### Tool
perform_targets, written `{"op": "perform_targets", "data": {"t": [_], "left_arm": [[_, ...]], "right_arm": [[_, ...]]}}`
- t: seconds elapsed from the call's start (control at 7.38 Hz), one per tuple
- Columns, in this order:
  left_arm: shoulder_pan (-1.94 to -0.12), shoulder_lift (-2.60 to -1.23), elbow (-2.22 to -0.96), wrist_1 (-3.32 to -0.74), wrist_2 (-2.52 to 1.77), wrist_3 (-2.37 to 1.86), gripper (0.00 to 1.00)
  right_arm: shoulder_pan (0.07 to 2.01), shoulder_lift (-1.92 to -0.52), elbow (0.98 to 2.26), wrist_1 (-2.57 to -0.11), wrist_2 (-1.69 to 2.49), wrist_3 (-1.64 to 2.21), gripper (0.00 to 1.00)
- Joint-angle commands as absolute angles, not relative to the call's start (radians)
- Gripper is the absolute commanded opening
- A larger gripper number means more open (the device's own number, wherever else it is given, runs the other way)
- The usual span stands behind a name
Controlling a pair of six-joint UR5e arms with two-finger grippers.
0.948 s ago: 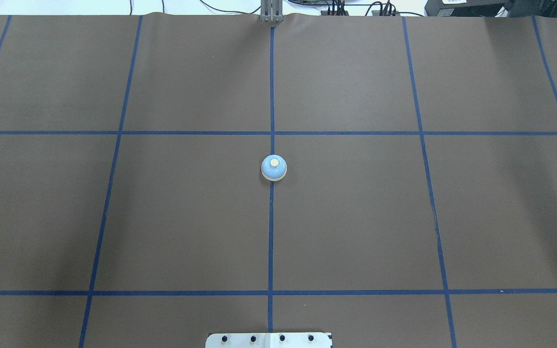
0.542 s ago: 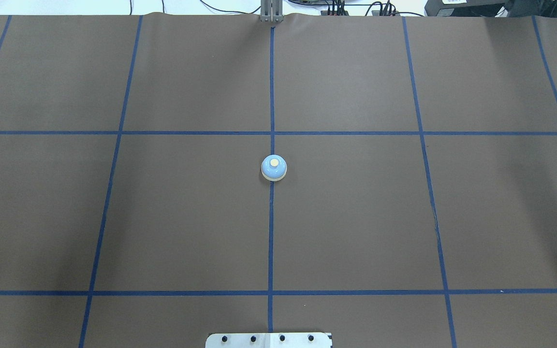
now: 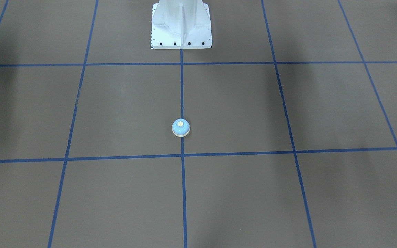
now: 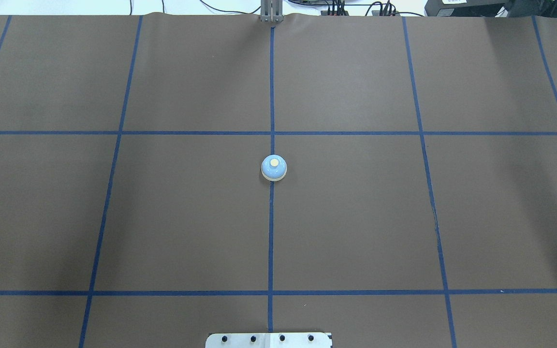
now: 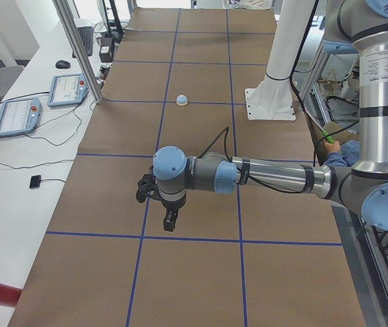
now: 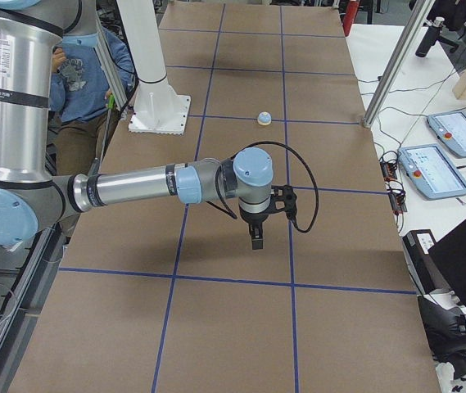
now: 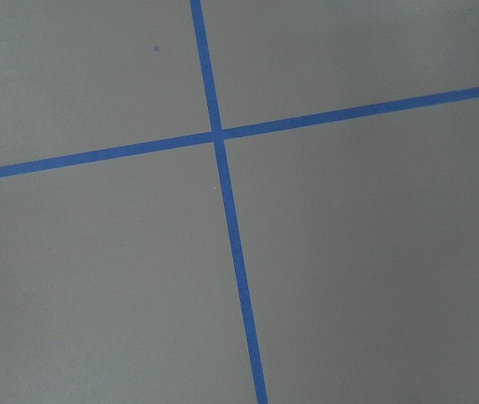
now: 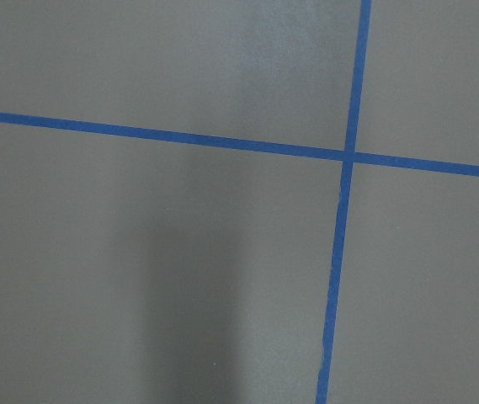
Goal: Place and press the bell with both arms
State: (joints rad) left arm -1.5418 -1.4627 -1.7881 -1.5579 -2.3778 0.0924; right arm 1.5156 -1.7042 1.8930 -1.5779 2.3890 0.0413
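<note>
The bell [image 4: 273, 168] is small and light blue, with a cream base ring and a cream button. It stands alone on the table's centre line, also in the front view [image 3: 181, 127] and both side views [image 5: 182, 101] [image 6: 264, 119]. My left gripper [image 5: 170, 219] hangs over the brown mat well to the bell's left, fingers pointing down. My right gripper [image 6: 255, 238] hangs over the mat well to the bell's right. Both show only in the side views, so I cannot tell whether they are open or shut. Both wrist views show only mat and tape.
The brown mat [image 4: 186, 217] carries a grid of blue tape lines. The white pedestal base [image 3: 181, 24] stands at the robot's side of the table. Teach pendants [image 5: 16, 112] [image 6: 433, 170] and cables lie past the far edge. A seated person [image 6: 85, 74] is beside the pedestal.
</note>
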Motion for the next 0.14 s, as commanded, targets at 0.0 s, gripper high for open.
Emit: {"op": "perform_targets", "data": {"t": [0.0], "left_arm": [[-1.543,-1.46,-1.805,-1.56,-2.379,0.091,1.0]], "right_arm": [[1.519,-1.707,1.925,-1.578,2.387,0.041,1.0]]}}
